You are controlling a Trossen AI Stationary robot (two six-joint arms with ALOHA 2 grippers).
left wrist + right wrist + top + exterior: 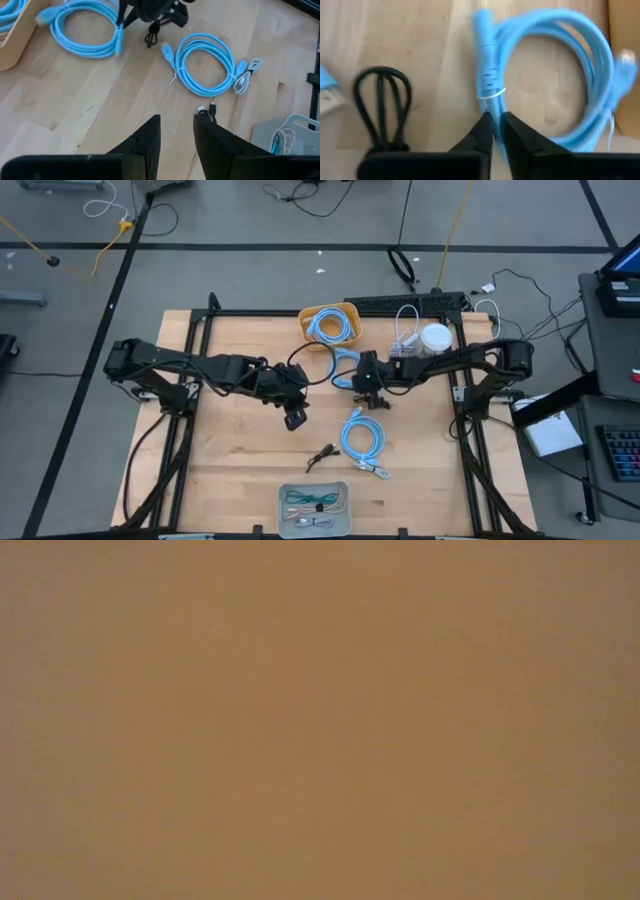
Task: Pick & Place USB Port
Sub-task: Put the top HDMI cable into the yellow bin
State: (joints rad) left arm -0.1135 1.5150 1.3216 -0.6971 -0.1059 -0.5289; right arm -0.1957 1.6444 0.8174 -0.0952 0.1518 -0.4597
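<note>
Right wrist view shows the right tool (493, 131) clenched on a coiled blue cable (545, 75) lying on the worktop (395, 35), left tool (176, 135) parted, empty.

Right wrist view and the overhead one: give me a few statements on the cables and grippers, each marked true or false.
1. The right gripper is closed on a coiled blue cable. True.
2. The left gripper holds a blue cable. False: its fingers stand apart over bare wood, holding nothing.
3. A second coiled blue cable lies loose on the table. True.
4. The yellow bin is empty. False: a blue cable coil lies in it.
5. The low view shows both arms. False: it shows only a flat brown field.
</note>
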